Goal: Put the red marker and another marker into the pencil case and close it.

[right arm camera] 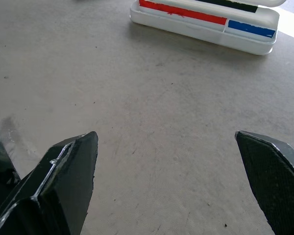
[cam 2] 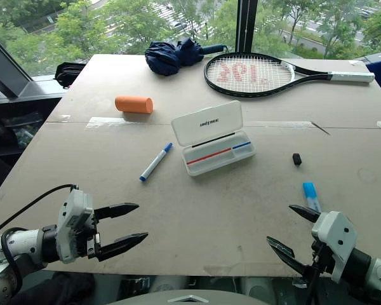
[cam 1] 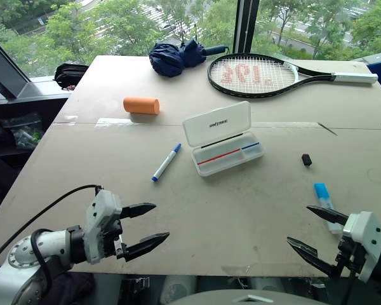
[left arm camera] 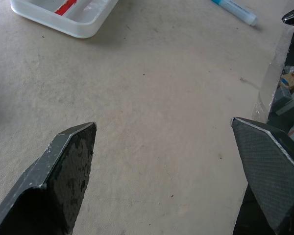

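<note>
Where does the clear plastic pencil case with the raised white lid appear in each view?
Left eye: pencil case centre, slightly above middle.
Right eye: centre, slightly above middle.
Left wrist: tray corner at upper left.
Right wrist: tray's long side along the top.
Shared landmark: red strip inside the tray.

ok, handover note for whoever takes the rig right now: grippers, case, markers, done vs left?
Left gripper and right gripper: both open, empty, at the table's near edge.
Pencil case: mid-table, lid up. Red strip lies in the tray, something blue at its end.
Blue-capped marker lies loose to the case's left; a light-blue one by the right gripper.
Left: put two markers in, close the lid.
</note>
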Action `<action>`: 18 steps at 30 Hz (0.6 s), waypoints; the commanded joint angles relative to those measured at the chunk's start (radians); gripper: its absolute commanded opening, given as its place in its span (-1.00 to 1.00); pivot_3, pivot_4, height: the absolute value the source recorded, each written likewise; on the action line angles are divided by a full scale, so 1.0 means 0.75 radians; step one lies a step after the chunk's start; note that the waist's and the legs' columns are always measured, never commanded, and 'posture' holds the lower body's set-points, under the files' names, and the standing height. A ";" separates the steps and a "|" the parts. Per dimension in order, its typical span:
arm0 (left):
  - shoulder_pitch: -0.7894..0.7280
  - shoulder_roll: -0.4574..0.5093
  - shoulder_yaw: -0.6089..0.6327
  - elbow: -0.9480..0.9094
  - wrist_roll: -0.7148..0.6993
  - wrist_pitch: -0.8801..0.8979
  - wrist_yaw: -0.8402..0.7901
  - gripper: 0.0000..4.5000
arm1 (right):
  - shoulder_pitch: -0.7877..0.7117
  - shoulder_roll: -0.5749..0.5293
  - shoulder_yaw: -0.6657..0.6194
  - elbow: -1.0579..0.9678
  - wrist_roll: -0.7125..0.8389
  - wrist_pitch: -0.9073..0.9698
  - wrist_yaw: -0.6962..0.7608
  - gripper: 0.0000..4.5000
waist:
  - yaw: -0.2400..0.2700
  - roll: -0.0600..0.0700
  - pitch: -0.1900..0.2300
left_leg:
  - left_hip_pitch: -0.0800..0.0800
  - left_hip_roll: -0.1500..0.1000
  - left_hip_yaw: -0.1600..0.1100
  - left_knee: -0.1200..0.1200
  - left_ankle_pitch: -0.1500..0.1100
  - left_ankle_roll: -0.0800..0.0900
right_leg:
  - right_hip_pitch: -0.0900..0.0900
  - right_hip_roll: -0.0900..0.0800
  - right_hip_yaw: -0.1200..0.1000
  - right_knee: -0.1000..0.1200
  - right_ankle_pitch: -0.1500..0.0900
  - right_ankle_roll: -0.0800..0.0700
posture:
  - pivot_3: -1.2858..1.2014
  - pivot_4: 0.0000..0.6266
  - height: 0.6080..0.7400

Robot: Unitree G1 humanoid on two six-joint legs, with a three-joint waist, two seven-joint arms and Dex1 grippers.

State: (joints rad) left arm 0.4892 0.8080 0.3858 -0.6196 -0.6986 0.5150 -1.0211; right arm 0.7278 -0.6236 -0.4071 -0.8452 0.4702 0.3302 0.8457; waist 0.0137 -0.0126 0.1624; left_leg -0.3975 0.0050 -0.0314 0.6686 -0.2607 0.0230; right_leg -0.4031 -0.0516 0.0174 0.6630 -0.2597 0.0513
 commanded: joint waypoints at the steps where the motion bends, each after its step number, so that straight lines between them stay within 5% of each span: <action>1: -0.058 0.003 0.004 -0.043 0.013 -0.013 0.039 0.98 | -0.026 -0.007 -0.006 -0.054 0.045 0.008 -0.014 1.00 | 0.001 0.000 0.000 | 0.000 0.000 0.000 0.000 0.000 0.000 | 0.000 0.000 0.000 0.000 0.000 0.000 | 0.03 -0.52 0.85; 11: -0.744 0.025 -0.541 0.069 0.123 0.352 0.279 0.98 | -0.153 -0.021 -0.048 -0.116 0.174 -0.038 0.003 1.00 | -0.001 -0.001 -0.002 | 0.001 -0.001 -0.003 0.001 0.000 0.001 | 0.004 0.002 -0.002 -0.001 0.003 0.006 | 0.03 -0.52 0.85; 18: -1.142 -0.181 -0.787 0.298 0.256 0.488 0.414 0.98 | -0.103 -0.075 -0.261 -0.083 0.309 -0.073 0.125 1.00 | -0.002 -0.002 -0.001 | 0.001 -0.002 -0.003 0.002 0.000 0.001 | 0.005 0.003 -0.002 0.000 0.003 0.006 | 0.03 -0.52 0.85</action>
State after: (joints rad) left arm -0.3402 0.6856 -0.1879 -0.4065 -0.5276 0.8697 -0.7238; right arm 0.6442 -0.6699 -0.5492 -0.8954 0.6666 0.2996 0.9138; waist 0.0125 -0.0141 0.1613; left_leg -0.3966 0.0032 -0.0337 0.6696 -0.2611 0.0238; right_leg -0.3997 -0.0494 0.0160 0.6628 -0.2571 0.0558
